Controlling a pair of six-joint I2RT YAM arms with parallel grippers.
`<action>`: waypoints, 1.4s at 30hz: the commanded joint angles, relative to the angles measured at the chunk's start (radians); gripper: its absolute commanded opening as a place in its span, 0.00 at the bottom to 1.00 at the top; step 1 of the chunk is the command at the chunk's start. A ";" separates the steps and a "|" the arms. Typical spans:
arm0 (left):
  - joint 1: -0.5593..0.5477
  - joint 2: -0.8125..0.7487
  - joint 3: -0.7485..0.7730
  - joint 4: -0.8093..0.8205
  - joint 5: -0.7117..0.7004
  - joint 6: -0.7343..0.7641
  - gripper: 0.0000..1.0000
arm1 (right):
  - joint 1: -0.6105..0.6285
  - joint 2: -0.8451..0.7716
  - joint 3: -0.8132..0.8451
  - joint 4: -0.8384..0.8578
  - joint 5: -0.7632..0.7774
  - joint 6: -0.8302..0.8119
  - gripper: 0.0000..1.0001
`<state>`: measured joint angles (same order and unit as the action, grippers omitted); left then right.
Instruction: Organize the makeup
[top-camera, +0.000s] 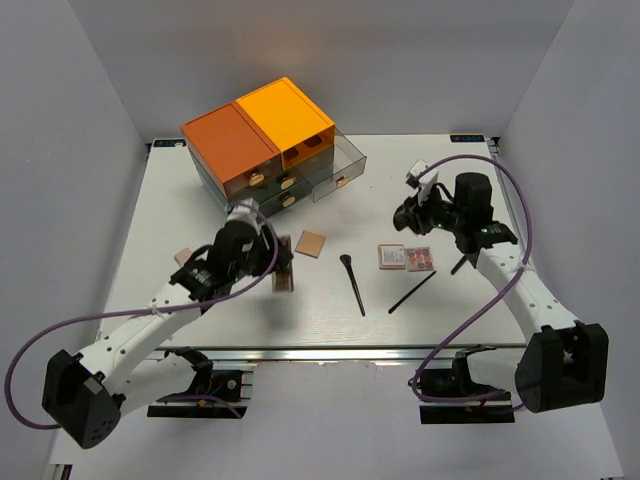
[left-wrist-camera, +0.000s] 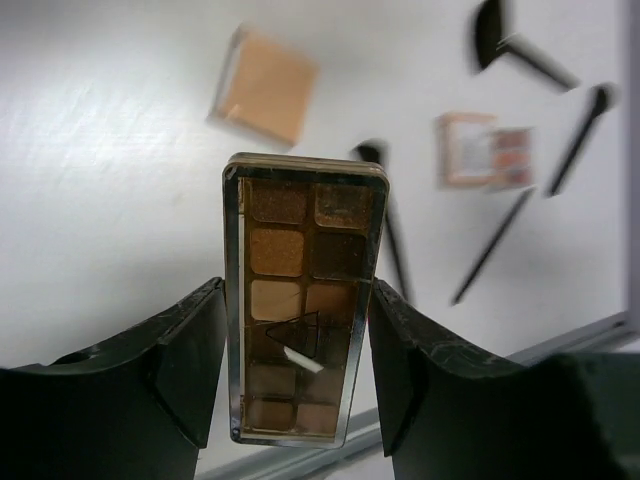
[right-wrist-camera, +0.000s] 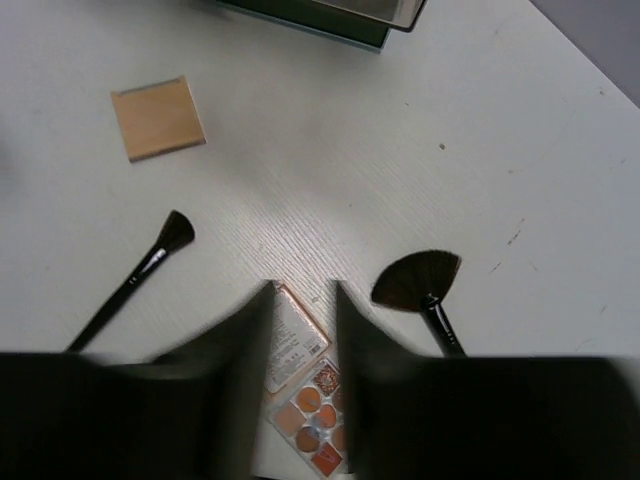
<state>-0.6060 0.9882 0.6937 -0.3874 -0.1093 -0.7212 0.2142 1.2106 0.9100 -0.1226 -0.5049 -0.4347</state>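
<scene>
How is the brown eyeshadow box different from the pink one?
The brown palette has square brown pans; the pink palette has round orange-pink ones. The brown palette is gripped in the left hand, off the table; the pink palette lies flat on it. Both hold eyeshadow.

Legible text: none in any view.

Brown eyeshadow palette (left-wrist-camera: 305, 300): a thin triangle outline (left-wrist-camera: 293, 333) is printed on the clear lid, over the lower pans. No letters can be made out beside it.

Pink eyeshadow palette (right-wrist-camera: 303, 385): a pale label panel (right-wrist-camera: 292, 343) covers its upper half and carries lines of fine print, too small to read.

Counter (top-camera: 310, 320): a left blue tag (top-camera: 167, 142) at the far left corner and a right blue tag (top-camera: 465, 137) at the far right corner; characters too small to tell.
</scene>
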 joint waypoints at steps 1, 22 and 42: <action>-0.015 0.059 0.223 0.102 0.010 0.067 0.00 | -0.029 -0.017 0.052 0.028 -0.032 0.021 0.14; -0.011 1.021 1.459 -0.056 -0.053 0.884 0.00 | -0.093 -0.098 -0.042 0.046 -0.069 0.051 0.14; -0.011 0.903 1.337 -0.030 -0.102 0.830 0.82 | -0.111 0.076 0.075 -0.293 -0.207 -0.461 0.82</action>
<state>-0.6174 2.0083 2.0266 -0.4629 -0.2028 0.1383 0.1070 1.2648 0.9249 -0.3218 -0.6609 -0.7151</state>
